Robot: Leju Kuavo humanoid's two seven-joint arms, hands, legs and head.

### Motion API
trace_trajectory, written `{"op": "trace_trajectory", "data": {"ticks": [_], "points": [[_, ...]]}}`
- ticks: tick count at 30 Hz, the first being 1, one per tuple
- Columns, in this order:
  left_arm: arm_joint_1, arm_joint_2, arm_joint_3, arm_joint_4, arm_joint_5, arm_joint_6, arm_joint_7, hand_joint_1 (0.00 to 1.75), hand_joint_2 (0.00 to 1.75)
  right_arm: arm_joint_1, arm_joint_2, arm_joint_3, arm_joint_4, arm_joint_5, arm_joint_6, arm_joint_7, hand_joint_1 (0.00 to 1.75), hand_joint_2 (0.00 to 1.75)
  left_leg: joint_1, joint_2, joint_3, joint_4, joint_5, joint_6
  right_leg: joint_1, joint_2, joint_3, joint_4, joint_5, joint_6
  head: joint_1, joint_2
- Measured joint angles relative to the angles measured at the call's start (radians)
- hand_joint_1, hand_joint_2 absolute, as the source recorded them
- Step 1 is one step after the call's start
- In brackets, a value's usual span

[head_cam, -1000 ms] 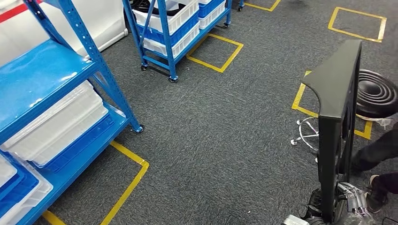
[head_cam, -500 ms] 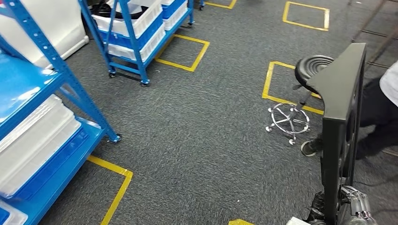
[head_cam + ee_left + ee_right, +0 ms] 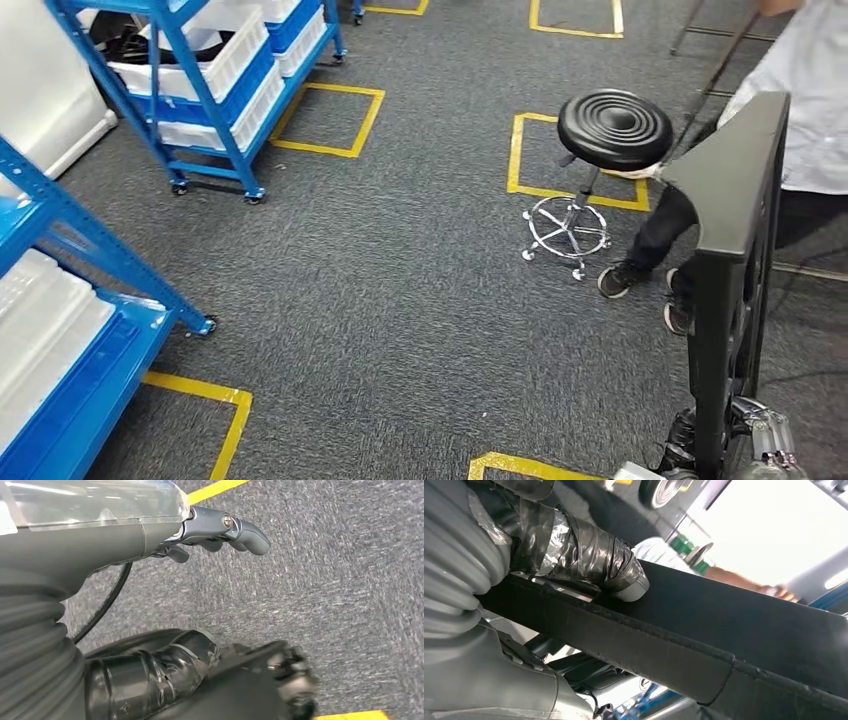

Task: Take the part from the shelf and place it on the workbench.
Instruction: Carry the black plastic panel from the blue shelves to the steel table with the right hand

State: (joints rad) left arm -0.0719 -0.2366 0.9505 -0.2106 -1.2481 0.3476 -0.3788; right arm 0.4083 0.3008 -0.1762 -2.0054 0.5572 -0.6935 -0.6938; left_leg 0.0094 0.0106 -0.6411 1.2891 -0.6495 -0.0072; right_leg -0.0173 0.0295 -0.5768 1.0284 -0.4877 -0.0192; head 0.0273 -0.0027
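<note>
Camera swung right; right hand [image 3: 757, 448], cropped at the frame edge, grips the upright black part [image 3: 727, 260].

No readable text, labels, brands or numbers in any view. Only markings: yellow tape squares [image 3: 327, 118] on the grey carpet [image 3: 400, 300], no lettering on them. Blue shelving [image 3: 190, 90], white bins [image 3: 215, 60] and black part [image 3: 730, 260] carry no legible print.
</note>
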Motion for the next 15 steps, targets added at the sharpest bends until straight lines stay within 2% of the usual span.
{"op": "trace_trajectory", "data": {"ticks": [1,2,4,6,8,9,10,12,13,14,15], "points": [[0.001,0.0,0.0,0.0,0.0,0.0,0.0,0.0,1.75,0.0,0.0,0.0,0.0,0.0,0.0,0.0,1.75,1.75,0.002,-0.003,0.008,-0.02,0.024,-0.001,-0.001,0.013,0.001,0.002,0.0,0.0,0.0,0.0],[0.001,0.001,0.0,0.0,0.0,0.0,0.0,0.0,1.75,0.0,0.0,0.0,0.0,0.001,0.0,0.0,1.75,1.75,0.005,-0.012,0.032,-0.074,0.062,-0.001,-0.002,0.027,0.001,0.004,-0.001,0.002,0.0,0.0],[0.0,0.001,0.0,0.0,0.0,0.001,0.0,0.0,1.75,0.0,0.0,0.0,0.0,0.0,0.0,0.0,1.75,1.75,0.012,-0.058,0.084,-0.198,0.116,-0.002,-0.003,0.052,-0.004,0.014,-0.003,0.011,0.001,0.0],[0.0,0.0,0.0,0.0,0.0,0.001,0.002,0.0,1.75,0.001,0.001,0.0,0.0,-0.001,0.0,0.0,1.75,1.75,0.014,-0.088,0.105,-0.252,0.125,0.004,-0.004,0.074,-0.015,0.02,-0.001,0.026,0.001,0.0],[0.0,0.0,0.0,0.0,-0.001,0.001,0.005,0.0,1.75,0.006,0.001,0.0,0.0,-0.003,0.0,0.0,1.75,1.75,0.011,-0.071,0.106,-0.257,0.129,0.017,-0.007,0.091,-0.022,0.018,0.005,0.04,0.001,0.0],[-0.001,-0.001,0.0,0.0,-0.001,0.001,0.005,0.0,1.75,0.01,0.001,0.0,-0.001,-0.003,0.0,0.0,1.75,1.75,0.011,-0.06,0.106,-0.26,0.133,0.024,-0.007,0.078,-0.026,0.024,0.001,0.044,0.002,0.0],[-0.001,-0.002,0.0,0.0,-0.002,0.001,0.005,0.0,1.75,0.012,0.001,0.0,-0.001,-0.004,0.0,0.0,1.75,1.75,0.012,-0.047,0.106,-0.264,0.136,0.031,-0.006,0.056,-0.036,0.045,-0.012,0.048,0.002,0.0],[0.0,-0.003,0.0,0.0,-0.001,0.001,0.005,0.0,1.75,0.012,0.001,0.001,-0.001,-0.003,0.0,0.0,1.75,1.75,0.009,-0.02,0.105,-0.267,0.139,0.04,-0.002,-0.001,-0.079,0.14,-0.069,0.051,0.003,0.0],[0.002,-0.003,0.0,0.0,-0.001,0.001,0.004,0.0,1.75,0.011,0.001,0.001,-0.002,-0.003,0.0,0.0,1.75,1.75,0.006,-0.006,0.105,-0.267,0.138,0.042,-0.001,-0.013,-0.108,0.203,-0.1,0.052,0.004,0.0],[0.004,-0.003,0.0,0.0,-0.001,0.001,0.005,0.0,1.75,0.012,0.001,0.001,-0.002,-0.002,0.0,0.0,1.75,1.75,0.004,0.009,0.104,-0.267,0.138,0.043,-0.001,-0.018,-0.13,0.255,-0.119,0.053,0.003,0.0],[0.005,-0.003,0.0,0.0,-0.002,0.001,0.006,0.0,1.75,0.013,0.001,0.001,-0.002,-0.002,0.0,0.0,1.75,1.75,0.001,0.024,0.104,-0.267,0.137,0.045,-0.001,-0.021,-0.139,0.279,-0.122,0.052,0.003,0.0]]}}
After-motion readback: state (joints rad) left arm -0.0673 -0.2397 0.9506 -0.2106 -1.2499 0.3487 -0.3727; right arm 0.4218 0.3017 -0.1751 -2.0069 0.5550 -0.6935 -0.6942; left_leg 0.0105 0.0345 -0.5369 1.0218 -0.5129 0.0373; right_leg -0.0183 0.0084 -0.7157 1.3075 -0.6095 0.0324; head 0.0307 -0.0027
